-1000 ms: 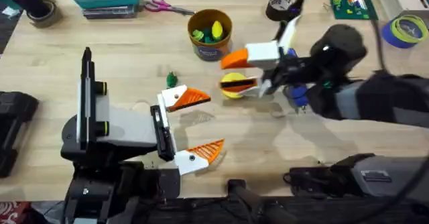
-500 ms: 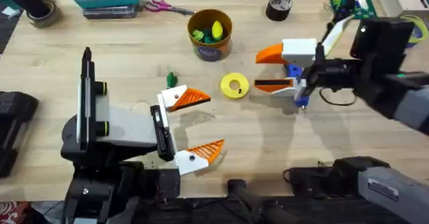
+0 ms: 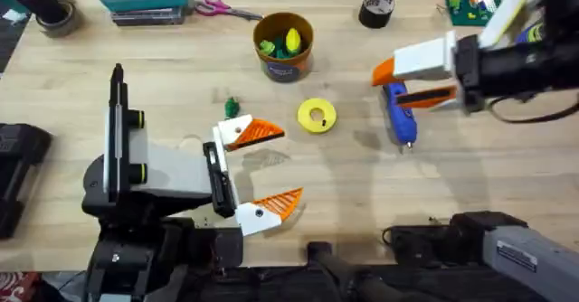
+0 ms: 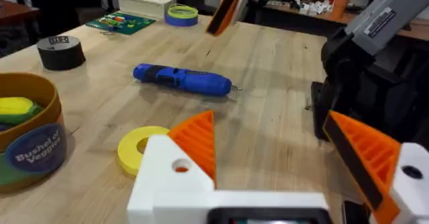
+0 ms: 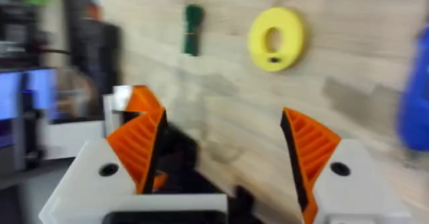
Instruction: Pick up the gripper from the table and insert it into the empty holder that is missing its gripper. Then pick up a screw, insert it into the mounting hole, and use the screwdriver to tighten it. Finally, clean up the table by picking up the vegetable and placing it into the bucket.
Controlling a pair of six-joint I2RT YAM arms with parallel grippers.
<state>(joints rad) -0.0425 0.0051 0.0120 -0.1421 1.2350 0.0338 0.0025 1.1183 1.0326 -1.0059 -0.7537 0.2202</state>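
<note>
Two grippers, both mine, both with jaws spread wide and holding nothing. My left gripper [image 3: 258,171] sits low in the lower-centre of the overhead frame, orange ribbed fingers apart. My right gripper [image 3: 414,80] hangs in the upper right of the overhead frame, fingers pointing toward frame left, likewise wide.

The bright blue pen-shaped electric screwdriver [image 3: 399,117] lies flat on the light wooden table [image 3: 362,184], directly under and just below the right fingers in the overhead frame. Its long axis runs roughly top-to-bottom there, slightly tilted, thin metal tip toward the lower edge. My right fingers lie across that axis, not along it. The right arm is plainly nearer; the left is well apart, past the flat yellow disc with a hole [image 3: 316,116].

The small dark green leafy toy vegetable [image 3: 231,106] lies just above my left gripper, left of centre. The round mustard-yellow bucket with a dark blue label band [image 3: 283,44] stands upper centre, already holding yellow and green toy foods.

Judgement: the screwdriver is the right arm's next pick; a straight descent is not enough, the gripper must also turn.
</note>
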